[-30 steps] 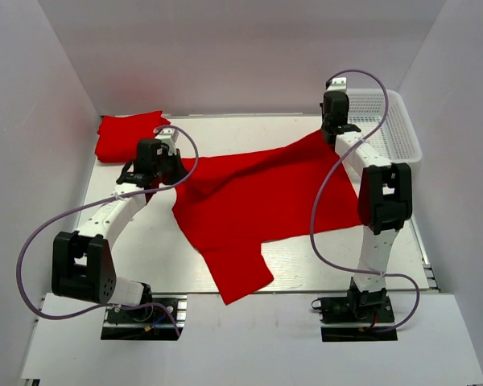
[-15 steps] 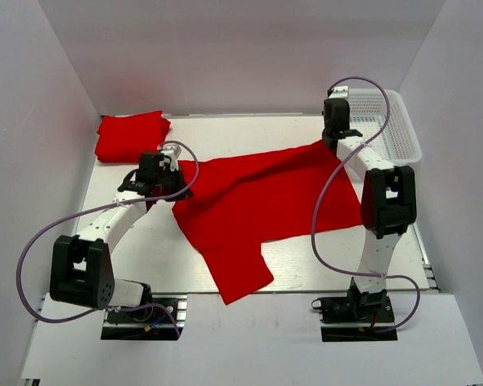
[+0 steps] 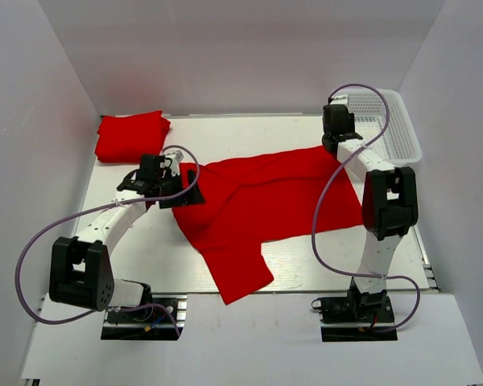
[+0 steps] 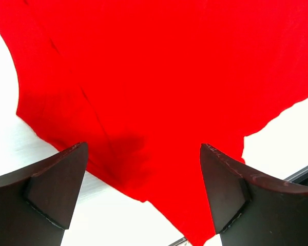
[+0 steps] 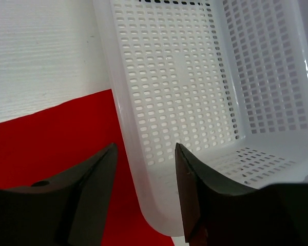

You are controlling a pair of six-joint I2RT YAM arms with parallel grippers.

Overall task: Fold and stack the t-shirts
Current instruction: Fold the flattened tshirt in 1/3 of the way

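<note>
A red t-shirt [image 3: 266, 201] lies spread across the middle of the table, one sleeve pointing toward the front edge. A second t-shirt [image 3: 129, 135] sits folded at the back left corner. My left gripper [image 3: 179, 193] hovers over the spread shirt's left edge. In the left wrist view it [image 4: 143, 154] stands wide open, with the red cloth [image 4: 169, 77] flat below and nothing between its fingers. My right gripper [image 3: 336, 145] is at the shirt's far right corner. It [image 5: 145, 148] is open and empty above the shirt's edge [image 5: 51, 138].
A white mesh basket [image 3: 406, 129] stands at the back right, its near rim [image 5: 128, 154] directly below the right jaws. White walls enclose the table on three sides. Bare table surface [image 3: 145, 249] shows at the front left.
Both grippers opened and let go of the shirt. Its lifted left and right corners have dropped flat onto the table. The left gripper came down and slightly toward the front.
</note>
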